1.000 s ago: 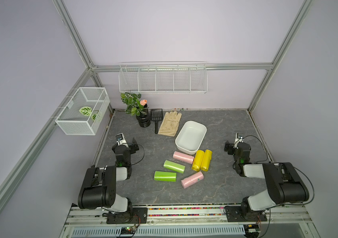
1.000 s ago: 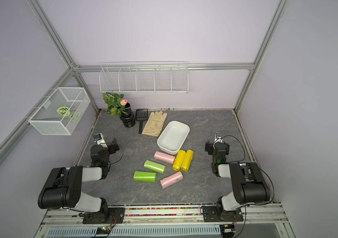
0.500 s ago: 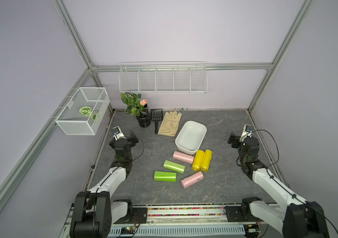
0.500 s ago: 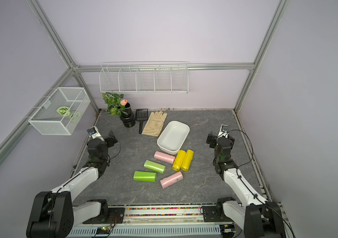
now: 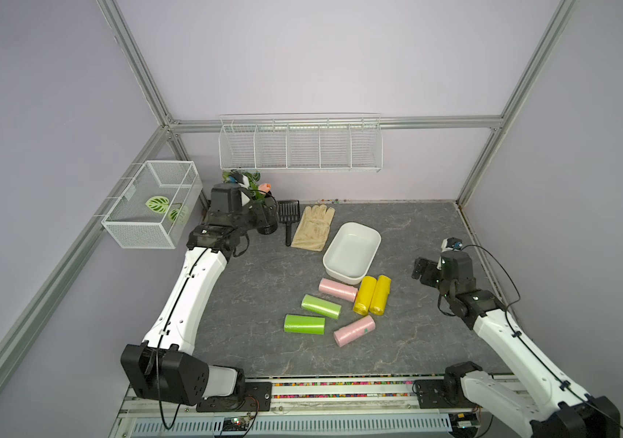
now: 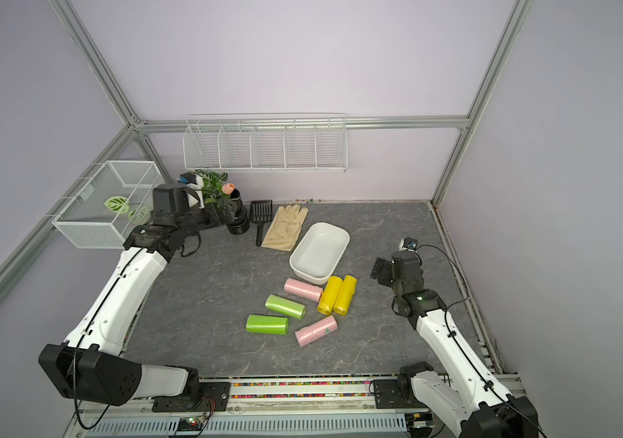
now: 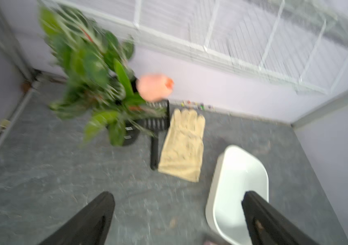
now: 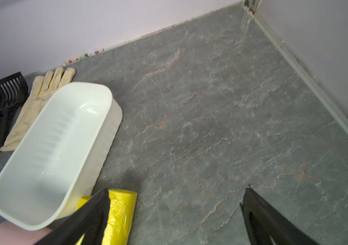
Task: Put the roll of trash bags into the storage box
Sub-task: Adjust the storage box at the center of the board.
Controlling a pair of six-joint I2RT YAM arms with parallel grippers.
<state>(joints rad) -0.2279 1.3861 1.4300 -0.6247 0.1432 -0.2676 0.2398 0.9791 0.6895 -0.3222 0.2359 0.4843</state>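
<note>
Above the far left corner of the desk, the left claw hung with its black fingers spread wide and nothing between them. The potted plant lay ahead of it, clear of the fingers, though that wrist view was blurred. Behind the claw the wrist bent sharply, and the long white forearm stretched from the near rail up to that corner, its shoulder link lying low at the base.

On the opposite side, the right claw was likewise open and empty, held over the desk and turned toward the middle. Its forearm reached forward along the right edge, with the wrist folded inward.

Between the arms the storage box sat slantwise, open side up and empty. All the rolls of trash bags lay outside it on the desk. A pink roll and two yellow rolls, side by side, were just at its near end. Two green rolls and a second pink roll lay nearer the rail. A tan glove and a black scoop lay beyond the box. A wire-mesh basket and a wire rack hung on the walls.
</note>
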